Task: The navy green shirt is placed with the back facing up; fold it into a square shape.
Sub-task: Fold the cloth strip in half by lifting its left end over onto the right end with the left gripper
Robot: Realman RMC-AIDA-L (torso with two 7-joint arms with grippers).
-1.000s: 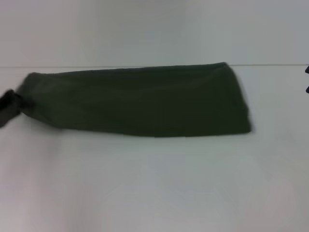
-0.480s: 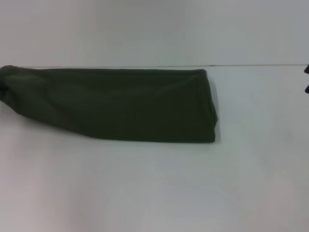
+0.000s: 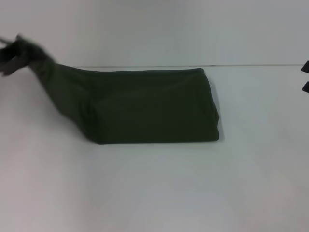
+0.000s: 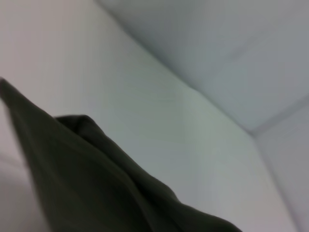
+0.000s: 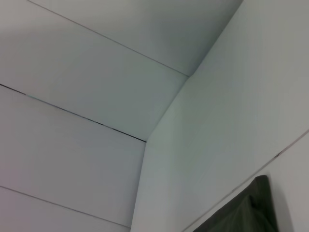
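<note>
Shirt (image 3: 154, 108) (folded into a band) on tabletop (image 3: 154, 188); left hand (image 3: 14, 53) clamped on its raised left end; right hand (image 3: 305, 77) at right edge, open.

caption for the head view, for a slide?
Left gripper lifts one end of the folded shirt off the white table; right gripper idles at the far right edge.

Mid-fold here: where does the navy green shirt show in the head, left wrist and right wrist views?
Head view: navy green shirt across the table's centre, one end lifted by the left gripper.
Left wrist view: its raised fabric fills the lower part.
Right wrist view: only a corner, at the bottom edge.
Shared landmark: the white table.
</note>
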